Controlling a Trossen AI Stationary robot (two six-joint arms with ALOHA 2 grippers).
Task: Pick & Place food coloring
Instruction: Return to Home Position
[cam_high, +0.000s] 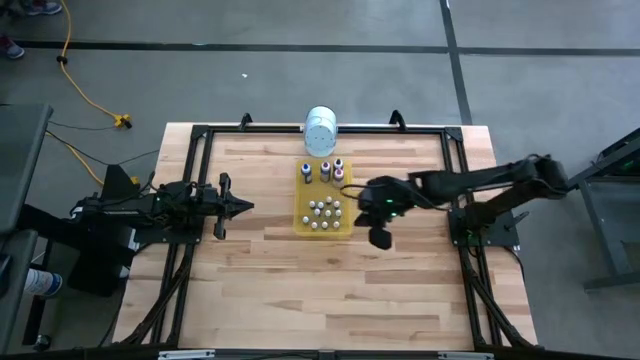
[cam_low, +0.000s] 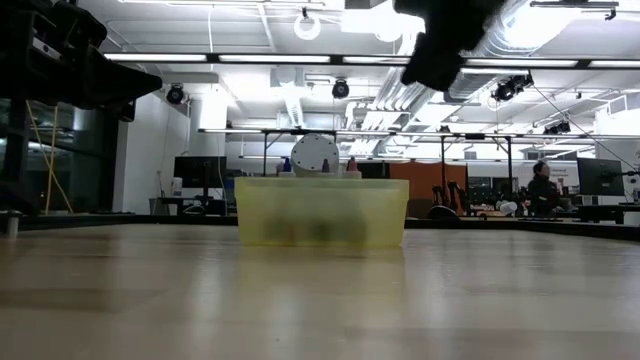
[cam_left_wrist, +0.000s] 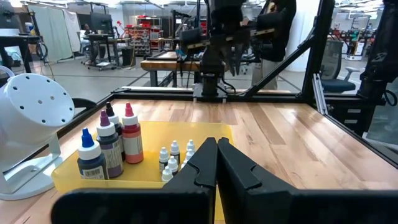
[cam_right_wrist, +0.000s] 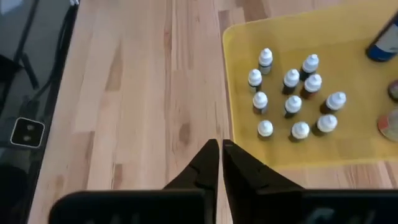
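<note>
The tiny food coloring bottles (cam_right_wrist: 292, 93) w/ whitish caps stand upright in a tight cluster inside the yellow transparent rectangular tray (cam_high: 297, 222), in the half away from the large white cylindrical container (cam_high: 321, 130). At the tray's other end, next to that container, stand four taller bottles (cam_left_wrist: 109, 146): one blue, one purple, one dark, one reddish, all upright. The tray sits approx. in the middle of the light wooden table (cam_high: 300, 290), and the white container is just beyond it.

The right gripper (cam_high: 379, 238) hangs high over the table, beside the tray's corner on the right arm's side, at the end w/ the tiny bottles. Its two dark fingers are pressed together and hold nothing. The left gripper (cam_high: 244, 207) is at the table's left side, well apart from the tray and pointing toward it. Its fingers are also together and empty. Far off in the room behind, a person (cam_low: 541, 188) is standing.
</note>
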